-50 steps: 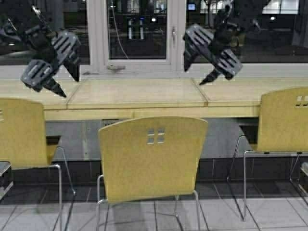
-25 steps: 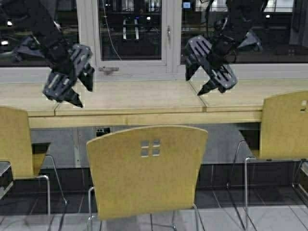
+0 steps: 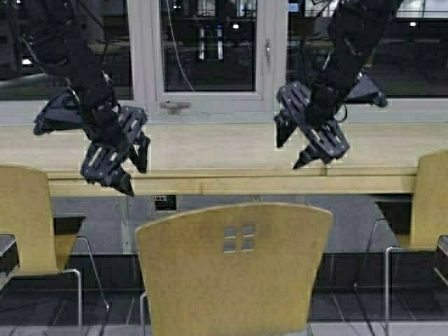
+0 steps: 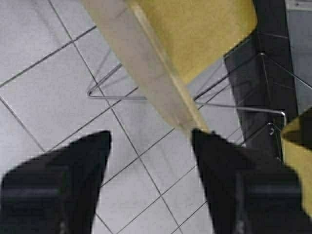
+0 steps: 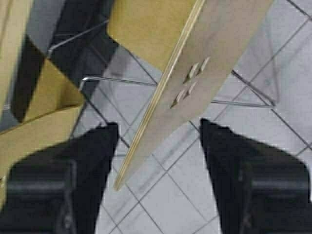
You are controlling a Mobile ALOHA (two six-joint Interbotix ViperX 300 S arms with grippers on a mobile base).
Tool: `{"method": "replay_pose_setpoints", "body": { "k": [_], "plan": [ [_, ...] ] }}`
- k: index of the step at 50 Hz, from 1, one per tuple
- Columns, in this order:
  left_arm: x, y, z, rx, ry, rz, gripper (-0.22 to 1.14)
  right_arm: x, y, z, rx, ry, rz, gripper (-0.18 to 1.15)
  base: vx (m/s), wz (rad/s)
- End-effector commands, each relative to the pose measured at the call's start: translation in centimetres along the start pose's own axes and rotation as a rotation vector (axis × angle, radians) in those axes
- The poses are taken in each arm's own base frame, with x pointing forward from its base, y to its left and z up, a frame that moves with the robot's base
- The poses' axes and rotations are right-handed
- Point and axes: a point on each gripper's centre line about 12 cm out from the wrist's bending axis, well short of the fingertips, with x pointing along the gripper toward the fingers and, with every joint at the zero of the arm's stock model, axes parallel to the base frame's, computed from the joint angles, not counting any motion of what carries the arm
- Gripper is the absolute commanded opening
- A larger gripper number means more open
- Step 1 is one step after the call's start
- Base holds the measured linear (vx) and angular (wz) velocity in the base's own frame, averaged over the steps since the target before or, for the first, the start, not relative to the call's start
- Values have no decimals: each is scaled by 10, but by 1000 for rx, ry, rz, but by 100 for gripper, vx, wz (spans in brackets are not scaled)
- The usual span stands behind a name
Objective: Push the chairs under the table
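Note:
The middle chair (image 3: pixel 234 266) stands with its back to me, in front of the table (image 3: pixel 210 148), apart from its pale front edge. Two more chairs flank it, the left chair (image 3: pixel 24 217) and the right chair (image 3: pixel 430 203). My left gripper (image 3: pixel 133 175) hangs open above the middle chair's left top corner. My right gripper (image 3: pixel 289 152) hangs open above its right side. The left wrist view shows the chair back's top edge (image 4: pixel 151 73) ending beside one of the open fingers (image 4: pixel 219 161). In the right wrist view the chair back with its cutouts (image 5: pixel 209 58) runs between the open fingers (image 5: pixel 92 161).
A white-framed window with a handle (image 3: pixel 175 106) runs behind the table. A wall socket (image 3: pixel 166 203) sits under the table. The floor is grey tile (image 4: pixel 48 87). Chrome chair legs (image 5: pixel 122 80) stand below the grippers.
The robot has moved closer: the middle chair looks larger and lower in the high view. Both arms have come down and forward toward the chair's back, still open.

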Motion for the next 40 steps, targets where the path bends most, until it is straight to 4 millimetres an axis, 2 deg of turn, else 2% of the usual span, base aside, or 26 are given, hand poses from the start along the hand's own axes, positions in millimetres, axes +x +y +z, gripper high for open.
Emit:
{"method": "replay_pose_setpoints", "body": {
  "k": [1, 11, 16, 24, 32, 40],
  "plan": [
    [-3, -7, -7, 10, 8, -22, 88, -4, 4, 1, -2, -5, 12, 87, 19, 9],
    [-3, -5, -15, -11, 43, 0, 88, -7, 0, -7, 9, 25, -9, 87, 17, 7],
    [-1, 3, -18, -27, 62, 29, 88, -7, -4, -10, 11, 37, -24, 87, 15, 2],
    [-2, 22, -33, -17, 90, 83, 88, -7, -24, -18, 10, 72, -85, 87, 12, -3],
    [1, 36, -40, -10, 96, 121, 88, -4, -35, -21, -8, 82, -113, 87, 11, -4],
    [14, 41, -48, -7, 102, 142, 88, 6, -42, -22, -19, 81, -131, 87, 3, -5]
  ]
}}
